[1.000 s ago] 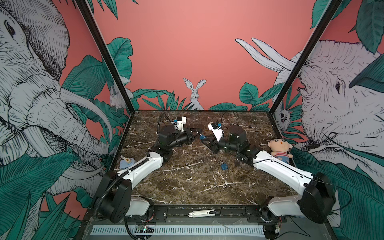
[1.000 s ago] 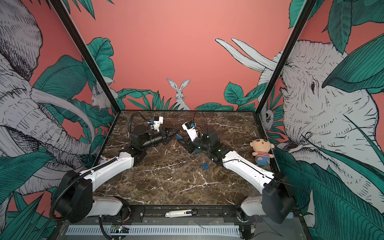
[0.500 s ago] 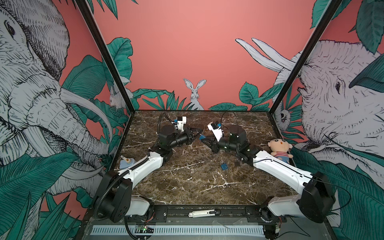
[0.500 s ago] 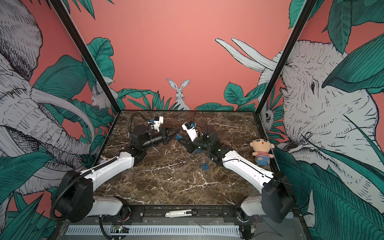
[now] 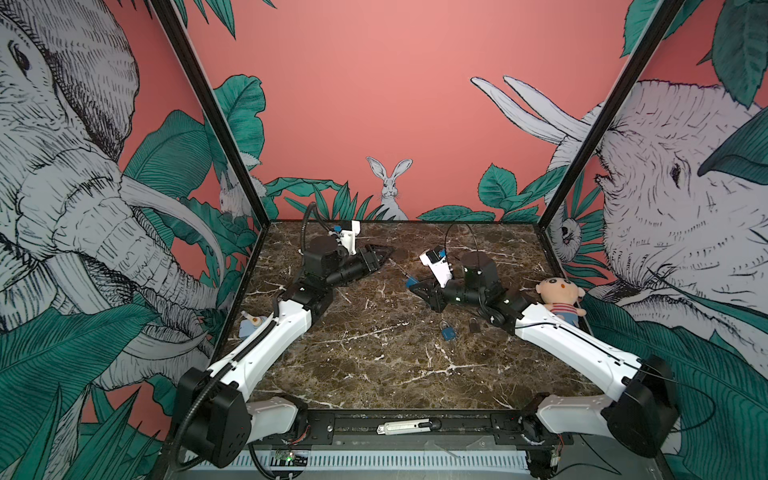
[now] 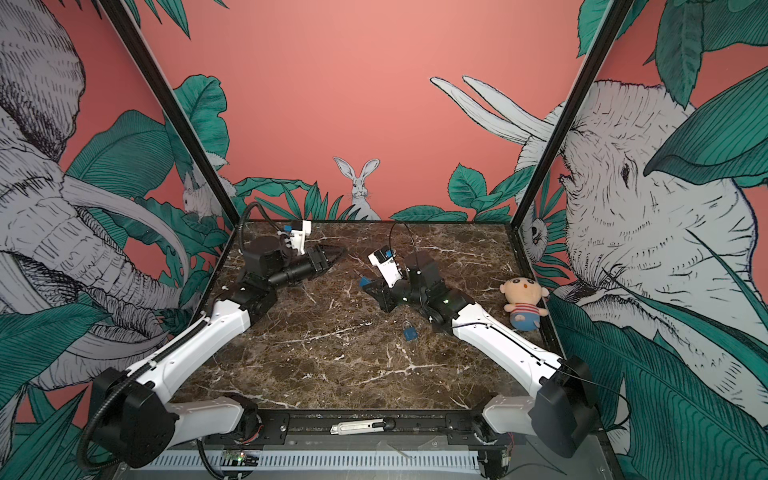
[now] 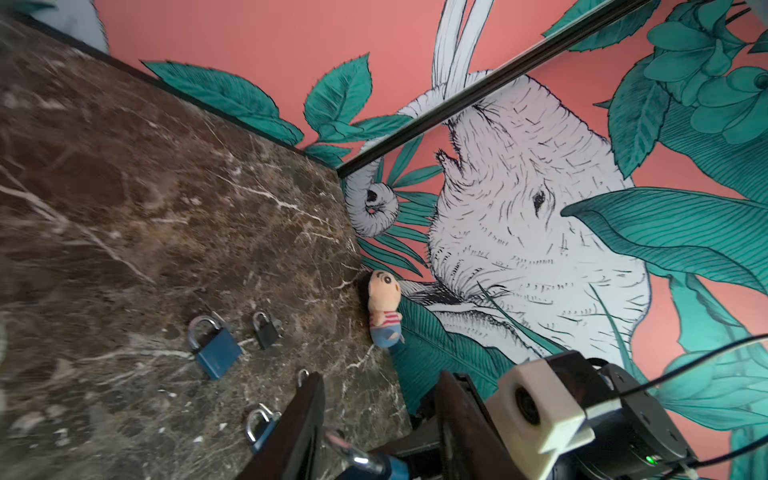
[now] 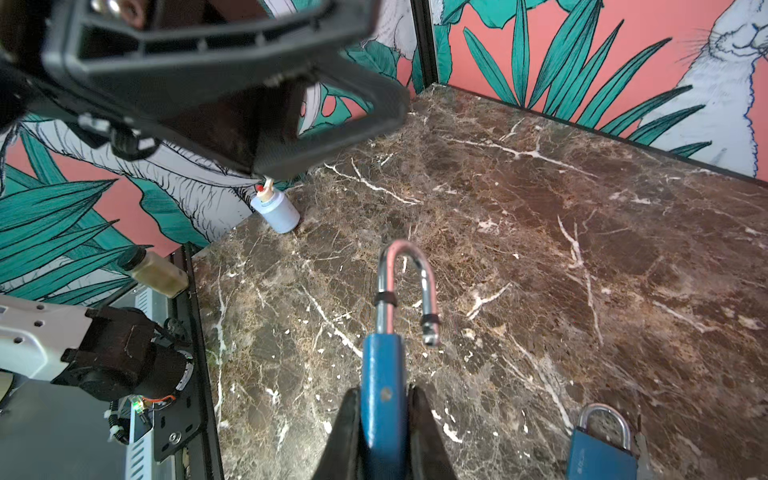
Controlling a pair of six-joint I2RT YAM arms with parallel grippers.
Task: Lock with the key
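My right gripper is shut on the body of a blue padlock, held above the marble table. Its silver shackle stands open, one end free. In both top views that padlock points toward my left gripper, a short way off. In the left wrist view my left gripper is open, and the held padlock's shackle shows low between its fingers, untouched. I cannot make out the key with certainty in any view.
A blue padlock and a small black padlock lie beside the right arm. Another blue padlock is half hidden behind a finger. A plush doll sits at the right wall, a small blue bottle at the left wall.
My left gripper has opened and drawn back a little from the held padlock toward the left wall. The right gripper closed tighter on the padlock and has stayed put.
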